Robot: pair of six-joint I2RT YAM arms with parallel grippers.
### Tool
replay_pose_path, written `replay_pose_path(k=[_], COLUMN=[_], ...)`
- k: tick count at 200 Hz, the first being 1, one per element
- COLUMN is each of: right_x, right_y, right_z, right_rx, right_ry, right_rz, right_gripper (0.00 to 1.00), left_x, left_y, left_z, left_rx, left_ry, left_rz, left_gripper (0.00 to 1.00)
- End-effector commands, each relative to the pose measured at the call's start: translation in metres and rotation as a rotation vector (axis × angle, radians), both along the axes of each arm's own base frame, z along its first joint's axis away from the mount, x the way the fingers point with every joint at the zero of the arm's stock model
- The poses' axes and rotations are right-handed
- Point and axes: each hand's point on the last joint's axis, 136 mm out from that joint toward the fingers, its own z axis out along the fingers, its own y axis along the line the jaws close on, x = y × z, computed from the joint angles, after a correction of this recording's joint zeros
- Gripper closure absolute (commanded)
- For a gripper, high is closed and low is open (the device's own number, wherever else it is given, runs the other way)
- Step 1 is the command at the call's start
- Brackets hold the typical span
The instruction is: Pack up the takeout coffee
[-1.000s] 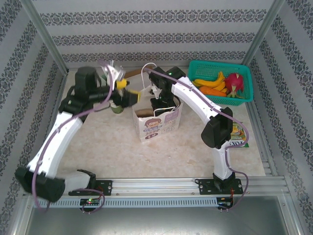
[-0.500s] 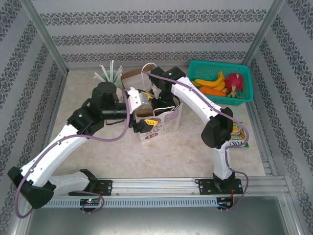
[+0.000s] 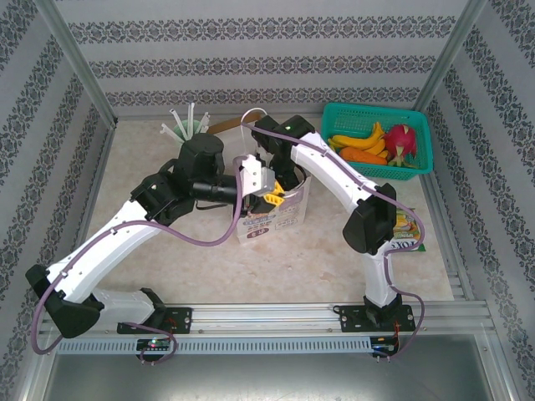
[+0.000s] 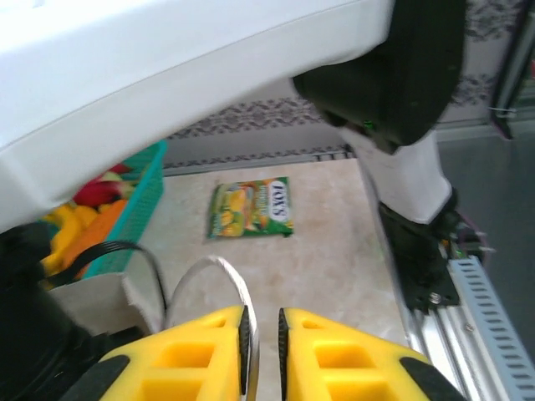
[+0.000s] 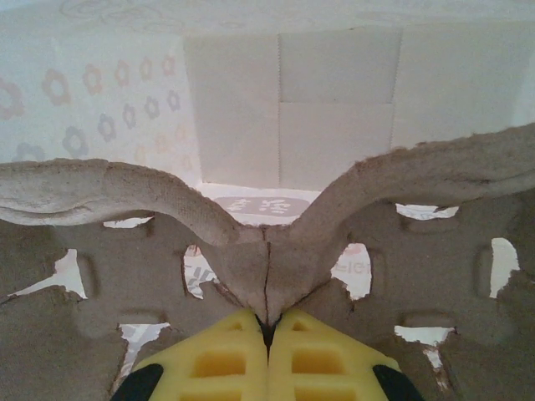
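Two arms are seen meeting at the paper bag [image 3: 269, 219] in the middle of the worktop [image 3: 318, 267], and all the action is packed into that one spot. From the left side, the left end effector [image 3: 272, 198] is stretched across to the bag's open top. On its wrist camera the yellow fingers [image 4: 326, 351] are drawn almost together, and the bag's white handle [image 4: 209, 266] is looped up and fed down into the narrow slit between them. That handle is not yet pinched.

Over on the other side, the right arm is arched in from the front right with its wrist dipped into the bag. The right end effector [image 5: 267, 327] is clenched tight, fingertips pressed together, and the central ridge of a grey-brown pulp cup carrier [image 5: 125, 196] is nipped right at the tips. Behind the carrier, the bag's pale inner wall with its faint flower print is made out.

As for the takeout coffee, its place cannot be told, since the bag's mouth is covered by both wrists in the overhead view.

Around the edges, a teal basket [image 3: 376, 109] is set at the back right, loaded with bananas [image 3: 361, 138] and a pink dragon fruit [image 3: 401, 140]. A green snack packet [image 4: 251, 209] is laid flat on the worktop beside the right arm. A mint-green straw holder [image 3: 191, 127] is stood at the back left.
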Motion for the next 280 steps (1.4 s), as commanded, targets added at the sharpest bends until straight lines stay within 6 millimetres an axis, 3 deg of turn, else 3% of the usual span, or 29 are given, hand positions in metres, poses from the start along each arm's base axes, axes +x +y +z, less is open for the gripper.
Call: replay_pose_path(k=[1, 40, 45, 54, 58, 80, 103, 151, 176, 188, 218, 252, 280], right_x=[0.002, 0.002, 0.002, 0.002, 0.002, 0.001, 0.001, 0.000, 0.001, 0.001, 0.004, 0.006, 0.007], right_y=[0.000, -0.001, -0.001, -0.002, -0.002, -0.002, -0.002, 0.001, 0.001, 0.001, 0.000, 0.003, 0.003], right_z=[-0.005, -0.008, -0.009, -0.009, -0.009, -0.009, -0.009, -0.008, -0.008, -0.009, -0.013, -0.019, -0.024], right_rx=[-0.039, -0.056, -0.060, -0.063, -0.064, -0.065, -0.062, -0.054, -0.055, -0.057, -0.066, -0.068, -0.076], right_ry=[-0.007, -0.007, -0.005, -0.007, -0.008, -0.008, -0.008, -0.009, -0.011, -0.013, -0.011, -0.001, 0.007], right_rz=[-0.018, -0.019, -0.019, -0.016, -0.015, -0.010, -0.008, 0.000, -0.002, -0.005, -0.023, -0.032, -0.035], right_gripper=[1.00, 1.00, 1.00, 1.00, 1.00, 1.00, 1.00, 1.00, 1.00, 1.00, 1.00, 1.00, 1.00], left_x=[-0.027, -0.027, -0.024, -0.013, -0.007, 0.019, 0.033, 0.051, 0.053, 0.049, 0.037, 0.005, -0.004], left_y=[-0.003, -0.004, -0.004, -0.002, -0.001, 0.013, 0.026, 0.041, 0.027, 0.018, 0.007, 0.006, 0.009], left_z=[0.002, 0.005, 0.005, 0.005, 0.004, 0.006, 0.013, 0.010, -0.004, -0.009, -0.008, 0.005, 0.012], left_rx=[0.026, 0.023, 0.026, 0.034, 0.041, 0.052, 0.029, 0.032, 0.081, 0.093, 0.079, 0.029, 0.002], left_ry=[0.001, -0.016, -0.023, -0.046, -0.055, -0.136, -0.213, -0.228, -0.176, -0.149, -0.119, -0.081, -0.094], left_rz=[-0.131, -0.134, -0.111, -0.044, -0.008, 0.174, 0.289, 0.402, 0.341, 0.277, 0.175, 0.040, 0.013], left_gripper=[0.84, 0.95, 0.88, 0.55, 0.45, 0.24, 0.14, 0.11, 0.18, 0.29, 1.00, 1.00, 1.00])
